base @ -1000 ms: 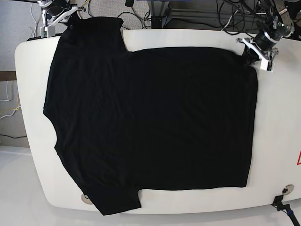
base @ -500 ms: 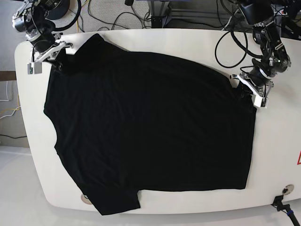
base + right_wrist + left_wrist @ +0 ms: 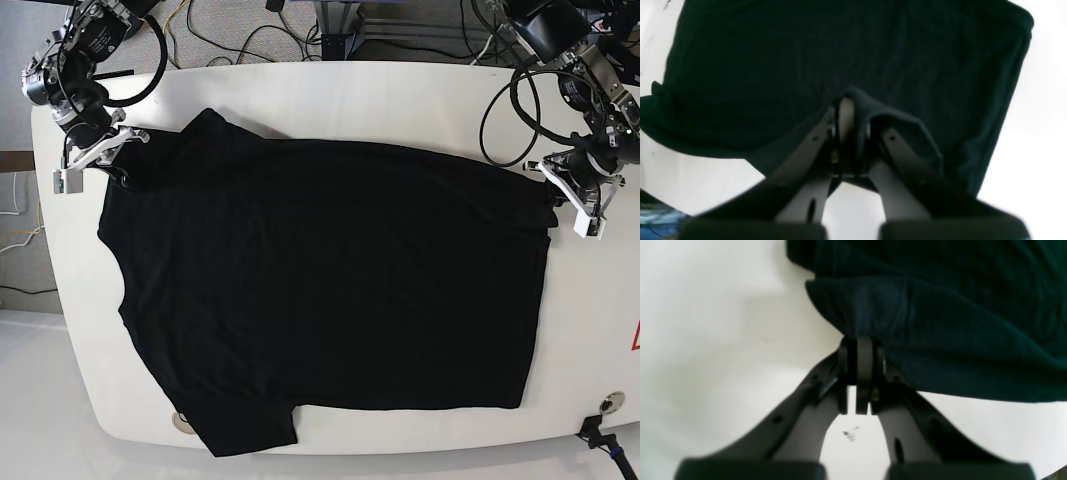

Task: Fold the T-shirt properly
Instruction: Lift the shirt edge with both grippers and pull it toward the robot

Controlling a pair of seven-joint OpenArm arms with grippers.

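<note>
**Both far corners pinched, shirt mid-fold**

Across most of the white table (image 3: 600, 330) lies the T-shirt (image 3: 320, 300), far edge lifted. I have my left gripper (image 3: 572, 200) clamped on its far right corner, and my right gripper (image 3: 92, 160) pinching the far left sleeve. Fabric looks thin, limp and light; I'd hold hems. No containers present.

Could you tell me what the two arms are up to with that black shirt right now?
Both arms are working on the T-shirt, which lies spread across the white table. The left gripper is shut on the fabric at one far corner, and the right gripper is shut on the fabric at the other far corner, near a sleeve. No fold has been made yet; the near edge rests flat on the table.
</note>
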